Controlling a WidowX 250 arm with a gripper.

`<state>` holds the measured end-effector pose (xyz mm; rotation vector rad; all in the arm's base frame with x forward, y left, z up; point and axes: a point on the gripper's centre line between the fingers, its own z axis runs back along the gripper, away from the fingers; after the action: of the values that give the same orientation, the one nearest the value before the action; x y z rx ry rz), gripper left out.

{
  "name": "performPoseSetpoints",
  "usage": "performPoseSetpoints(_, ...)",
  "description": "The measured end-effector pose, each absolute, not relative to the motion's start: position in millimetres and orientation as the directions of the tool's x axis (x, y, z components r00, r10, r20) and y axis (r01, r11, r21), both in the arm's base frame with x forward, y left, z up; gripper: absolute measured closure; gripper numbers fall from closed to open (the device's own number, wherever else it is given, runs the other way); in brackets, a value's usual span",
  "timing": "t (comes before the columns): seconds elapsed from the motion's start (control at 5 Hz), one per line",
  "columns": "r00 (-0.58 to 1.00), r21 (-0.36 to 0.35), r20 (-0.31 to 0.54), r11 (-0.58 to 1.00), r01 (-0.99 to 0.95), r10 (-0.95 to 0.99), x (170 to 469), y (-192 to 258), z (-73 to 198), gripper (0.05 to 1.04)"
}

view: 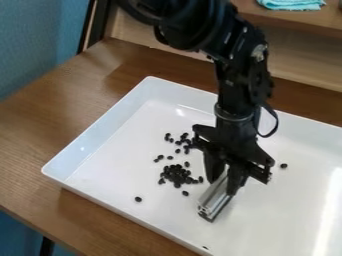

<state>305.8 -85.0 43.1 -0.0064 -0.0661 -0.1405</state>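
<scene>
The gripper (224,184) hangs down over the white tray (100,132), right of its middle, shut on a silver metal piece (215,198). That piece is long and narrow, slants down to the lower left between the fingers, and has a dark lower end close to the tray floor. Whether it touches the floor I cannot tell. Small black beans (177,175) lie in a loose pile just left of the gripper, with others scattered above the pile. A lone bean (138,199) is at the lower left, and another (284,165) lies right of the gripper.
The tray stands on a brown wooden table (40,130), its raised rim all round. Behind it rises a wooden panel (304,60) with a shelf on top, where a turquoise cloth (292,4) lies. A blue wall (33,40) is at the left.
</scene>
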Motion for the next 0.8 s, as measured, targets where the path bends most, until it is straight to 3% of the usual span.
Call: performPoseSetpoints(0.8,0.994,-0.001,0.083,0.997,0.076,-0.076,319.0,-31.7,38.1,0.716)
